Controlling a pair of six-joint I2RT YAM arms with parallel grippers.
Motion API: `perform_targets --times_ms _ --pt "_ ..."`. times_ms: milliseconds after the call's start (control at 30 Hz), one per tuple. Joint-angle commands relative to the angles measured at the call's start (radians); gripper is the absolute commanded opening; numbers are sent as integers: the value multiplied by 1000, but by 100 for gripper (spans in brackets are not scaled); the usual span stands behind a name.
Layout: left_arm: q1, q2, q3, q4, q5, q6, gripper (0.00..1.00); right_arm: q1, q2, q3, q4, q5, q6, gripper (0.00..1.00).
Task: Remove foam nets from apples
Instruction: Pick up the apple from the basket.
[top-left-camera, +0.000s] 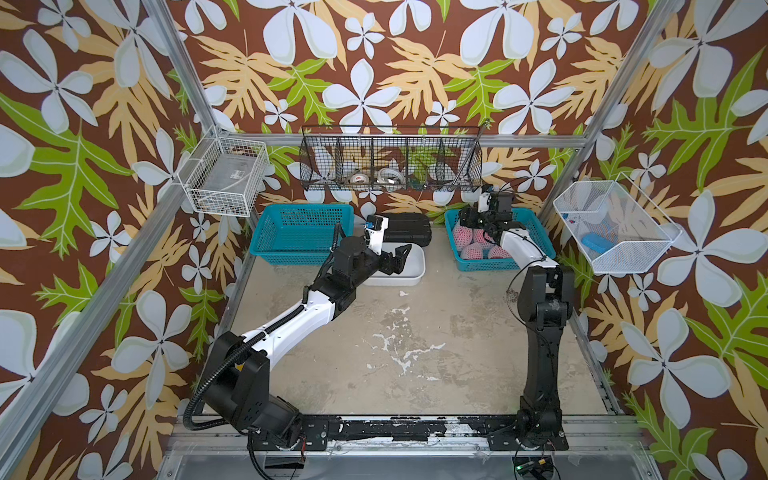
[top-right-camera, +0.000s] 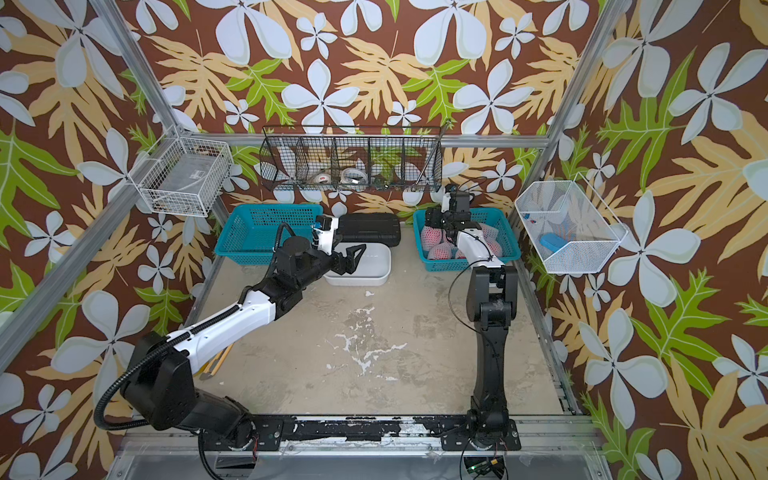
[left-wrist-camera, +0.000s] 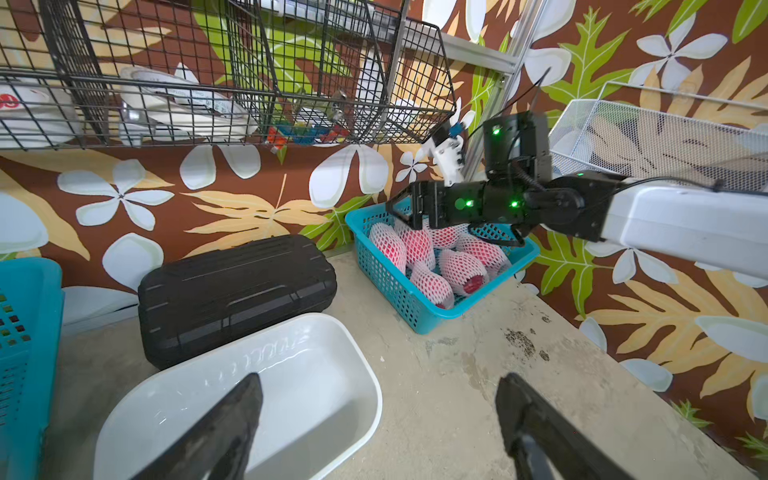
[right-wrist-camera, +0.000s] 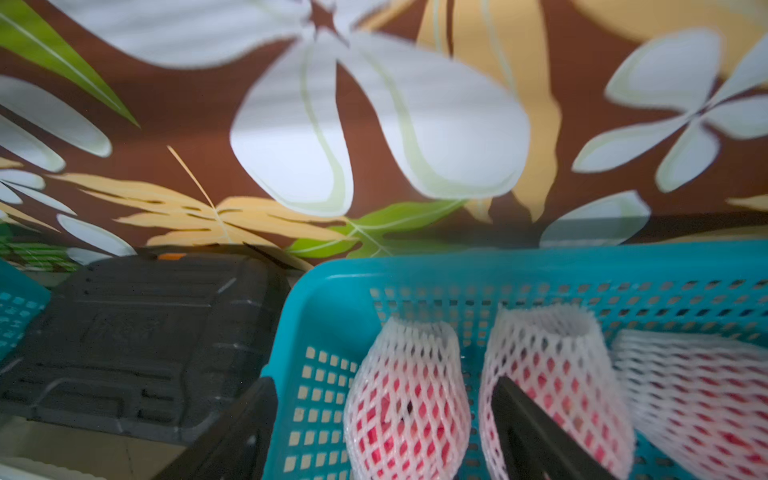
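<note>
The worktop (top-left-camera: 415, 332) carries two blue baskets at its far edge. The left basket (top-left-camera: 299, 232) looks empty. The right basket (top-left-camera: 490, 264) holds all the apples (left-wrist-camera: 473, 284), every one inside its foam net (left-wrist-camera: 461, 266).

The left arm reaches over a white tray (top-left-camera: 409, 270) at far centre. The left pincer (top-left-camera: 406, 254) has its jaws wide apart and holds nothing. The right pincer (right-wrist-camera: 384, 415) hangs low over the right basket with its jaws also apart. One finger stands near the basket's left wall and the other between two netted apples, so the jaws straddle one net (right-wrist-camera: 411, 399) without clamping it.

That net is a tube longer than its fruit. Its long axis runs toward the basket's far wall, and its open collar is at that end. The others lie at mixed slants, and one shows bare red skin at its mouth.

The foam should be light, soft and stretchy, and it should crumple under a pinch. The apple inside is likely firm, heavier and easy to bruise. The empty collar beyond the fruit looks like the best place to hold the net, with the second pincer steadying the apple.
</note>
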Motion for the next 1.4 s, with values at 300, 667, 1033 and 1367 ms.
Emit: perform_targets --times_ms 300,667,1033,1367 --pt "-61 85 31 48 114 30 92 -4 160 149 -77 -32 17 95" --pt "-63 94 15 39 104 24 93 -4 270 238 -124 -51 45 93" --pt "-62 76 10 24 79 26 92 -10 285 267 -120 -104 75 76" --pt "-62 49 1 43 50 20 92 -12 148 227 -97 -103 85 67"
